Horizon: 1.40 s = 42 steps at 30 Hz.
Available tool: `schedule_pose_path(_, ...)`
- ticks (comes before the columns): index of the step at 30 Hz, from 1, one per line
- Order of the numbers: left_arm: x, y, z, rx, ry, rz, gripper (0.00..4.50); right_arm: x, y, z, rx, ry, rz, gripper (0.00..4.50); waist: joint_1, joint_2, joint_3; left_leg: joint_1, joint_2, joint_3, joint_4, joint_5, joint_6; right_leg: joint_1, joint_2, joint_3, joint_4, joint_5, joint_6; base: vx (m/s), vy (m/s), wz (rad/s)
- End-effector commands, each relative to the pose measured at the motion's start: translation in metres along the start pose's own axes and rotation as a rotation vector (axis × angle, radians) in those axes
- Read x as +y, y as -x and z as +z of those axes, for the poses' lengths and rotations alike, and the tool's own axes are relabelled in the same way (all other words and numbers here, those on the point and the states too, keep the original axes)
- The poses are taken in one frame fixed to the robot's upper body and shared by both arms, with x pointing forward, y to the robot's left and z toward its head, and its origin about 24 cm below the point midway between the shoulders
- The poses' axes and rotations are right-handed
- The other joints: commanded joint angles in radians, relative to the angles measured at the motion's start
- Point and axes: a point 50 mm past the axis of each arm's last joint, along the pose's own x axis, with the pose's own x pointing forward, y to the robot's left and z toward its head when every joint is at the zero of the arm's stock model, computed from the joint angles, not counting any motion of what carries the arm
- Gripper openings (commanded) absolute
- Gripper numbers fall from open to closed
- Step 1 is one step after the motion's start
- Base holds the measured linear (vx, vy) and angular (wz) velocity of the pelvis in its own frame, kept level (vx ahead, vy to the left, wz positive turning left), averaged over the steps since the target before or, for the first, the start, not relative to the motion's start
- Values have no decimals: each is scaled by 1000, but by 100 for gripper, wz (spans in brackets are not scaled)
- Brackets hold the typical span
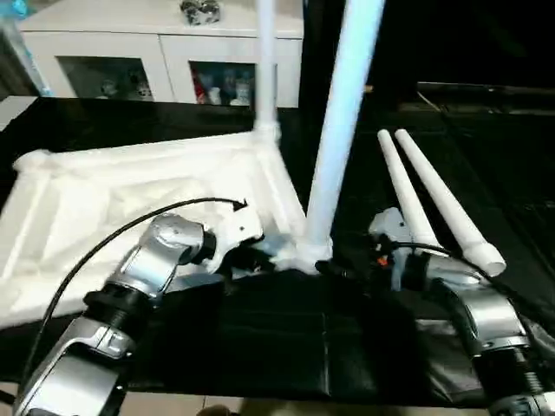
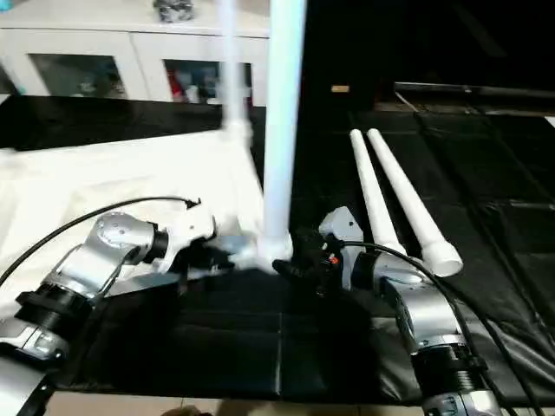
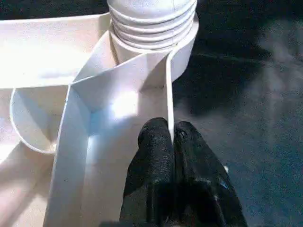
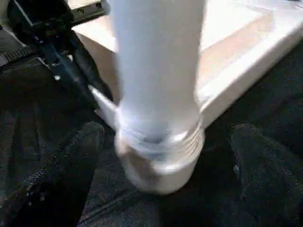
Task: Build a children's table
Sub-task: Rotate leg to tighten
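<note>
Head views: table top (image 1: 130,208) lies upside down, ribbed underside up, on the black-covered worktop (image 1: 286,338), on the robot's left side. Two legs stand upright in its corner sockets: the near leg (image 1: 342,113) at the corner closest to the robot, the far leg (image 1: 265,61) at the corner behind it. Two loose legs (image 1: 434,204) lie side by side on the worktop to the robot's right, touching or nearly so, apart from the top. Left end effector (image 1: 251,251) sits at the near rim of the top, just left of the near leg's base; right end effector (image 2: 299,256) sits just right of that base. White cabinet (image 1: 156,52) with glass doors stands behind the worktop. Left wrist view: left end effector's fingers (image 3: 154,156) are clenched on a thin upright rib of the top, one finger on each side, right beside the corner socket (image 3: 156,38) with the ribbed leg end seated in it. Right wrist view: right end effector released, fingers (image 4: 71,165) spread wide either side of the near leg's base, apparently not touching it, though the picture is blurred there. The left end effector also shows beyond, at the top's edge.
</note>
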Motion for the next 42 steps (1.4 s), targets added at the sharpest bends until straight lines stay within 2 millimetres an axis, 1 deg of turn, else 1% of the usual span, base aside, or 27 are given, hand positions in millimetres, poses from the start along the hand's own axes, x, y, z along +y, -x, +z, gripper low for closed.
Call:
schedule_pose_path(1,-8,-2,6,7,-77,-106,0,2,-1,11,-15,64,53,445,-2,1,-69,15,68,-33,-66,-178,57,53,-106,68,-90,-285,-151,0,0,0)
schedule_pose_path(2,-8,-2,5,18,-86,-125,0,5,-3,13,-15,74,88,445,1,1,-69,17,69,-32,-66,-178,56,52,-104,68,-88,-275,-154,0,0,0)
schedule_pose_path(3,-9,-1,5,25,-97,-138,0,7,-4,14,-13,79,123,445,3,-1,-69,15,68,-33,-66,-180,58,54,-105,68,-86,-273,-155,0,0,0)
schedule_pose_path(6,-9,0,3,50,-131,-173,0,16,-7,14,4,102,224,445,4,-2,-69,14,70,-32,-66,-180,60,53,-106,68,-86,-279,-150,0,0,0)
schedule_pose_path(8,-10,1,2,57,-144,-189,0,17,-9,13,10,104,245,445,4,-1,-68,15,70,-33,-66,-185,56,53,-107,68,-87,-290,-149,0,0,0)
schedule_pose_path(9,-10,1,2,62,-152,-198,0,18,-9,13,14,107,256,445,6,-2,-68,17,69,-32,-66,-187,54,51,-107,69,-89,-298,-148,0,0,0)
schedule_pose_path(11,-11,2,2,72,-166,-215,0,17,-11,13,25,113,271,445,5,-2,-69,16,70,-33,-67,-184,51,53,-107,68,-87,-298,-149,0,0,0)
schedule_pose_path(13,-11,2,1,78,-175,-227,0,17,-12,14,31,114,286,418,5,-2,-68,17,71,-33,-67,-182,49,52,-107,69,-87,-294,-148,0,0,0)
schedule_pose_path(14,-11,2,1,80,-179,-231,0,16,-12,14,33,115,291,418,5,-3,-69,16,69,-32,-66,-184,49,52,-107,69,-87,-297,-150,0,0,0)
schedule_pose_path(15,-11,2,1,80,-179,-231,0,16,-12,14,33,115,291,398,6,-3,-69,15,69,-32,-66,-177,50,54,-108,69,-86,-293,-149,0,0,0)
schedule_pose_path(18,-11,2,1,82,-185,-237,0,16,-12,15,40,115,312,386,7,-3,-71,15,70,-32,-65,-167,53,54,-106,68,-83,-275,-153,0,0,0)
schedule_pose_path(19,-10,2,0,83,-187,-238,0,16,-12,15,45,112,322,367,8,-4,-71,13,70,-32,-65,-165,53,55,-106,68,-82,-269,-154,0,0,0)
schedule_pose_path(20,-10,2,0,83,-188,-237,0,16,-12,14,55,116,327,361,8,-5,-71,14,69,-32,-65,-165,54,55,-106,68,-82,-270,-153,0,0,0)
schedule_pose_path(22,-10,2,0,82,-190,-237,0,15,-12,14,62,119,331,353,9,-5,-71,13,68,-32,-64,-163,54,56,-107,68,-83,-276,-152,0,0,0)
schedule_pose_path(23,-10,2,0,82,-191,-238,0,15,-12,14,62,118,333,331,9,-5,-71,13,68,-32,-64,-163,54,56,-107,68,-84,-283,-149,0,0,0)
schedule_pose_path(25,-10,2,0,80,-192,-238,0,15,-13,14,61,117,336,322,9,-5,-71,14,69,-32,-64,-163,54,55,-107,68,-83,-285,-148,0,0,0)
schedule_pose_path(27,-11,3,-1,84,-194,-239,0,16,-14,13,70,124,346,297,9,-4,-71,14,69,-32,-64,-163,54,55,-106,67,-83,-281,-150,0,0,0)
schedule_pose_path(28,-11,3,-1,85,-194,-239,0,16,-14,12,72,126,348,297,9,-5,-71,13,70,-32,-64,-164,53,55,-106,67,-83,-282,-149,0,0,0)
schedule_pose_path(30,-10,3,-2,84,-194,-238,0,17,-14,11,78,128,354,276,10,-5,-71,14,68,-32,-63,-166,52,55,-107,68,-84,-288,-147,0,0,0)
schedule_pose_path(31,-10,3,-2,84,-194,-238,0,17,-14,11,78,128,354,276,10,-5,-71,13,69,-32,-64,-164,53,56,-107,68,-83,-285,-147,0,0,0)
schedule_pose_path(33,-10,3,-2,85,-194,-237,0,17,-15,10,85,136,359,258,10,-3,-71,14,69,-32,-64,-165,52,55,-106,68,-83,-281,-148,0,0,0)
schedule_pose_path(34,-10,3,-2,85,-194,-237,0,17,-15,10,86,138,357,258,10,-4,-71,13,69,-32,-64,-165,52,56,-106,68,-82,-278,-148,0,0,0)
schedule_pose_path(35,-10,3,-2,85,-194,-237,0,17,-15,10,89,148,349,258,11,-3,-71,14,69,-32,-64,-168,51,55,-107,68,-84,-283,-149,0,0,0)
schedule_pose_path(37,-10,3,-3,86,-194,-237,0,16,-16,9,90,118,342,304,10,-3,-71,14,69,-33,-64,-170,50,56,-107,67,-84,-289,-147,0,0,0)
schedule_pose_path(38,-9,3,-3,87,-194,-236,0,16,-16,9,93,113,339,317,10,-2,-71,14,69,-33,-64,-172,49,56,-106,67,-84,-290,-147,0,0,0)
schedule_pose_path(39,-9,3,-3,87,-195,-235,0,16,-16,8,97,117,340,317,9,-1,-71,14,68,-33,-64,-174,48,55,-106,66,-85,-292,-149,0,0,0)
schedule_pose_path(42,-9,4,-3,88,-194,-235,0,16,-16,8,98,141,331,358,10,-1,-71,14,69,-33,-65,-178,44,56,-106,67,-85,-294,-148,0,0,0)
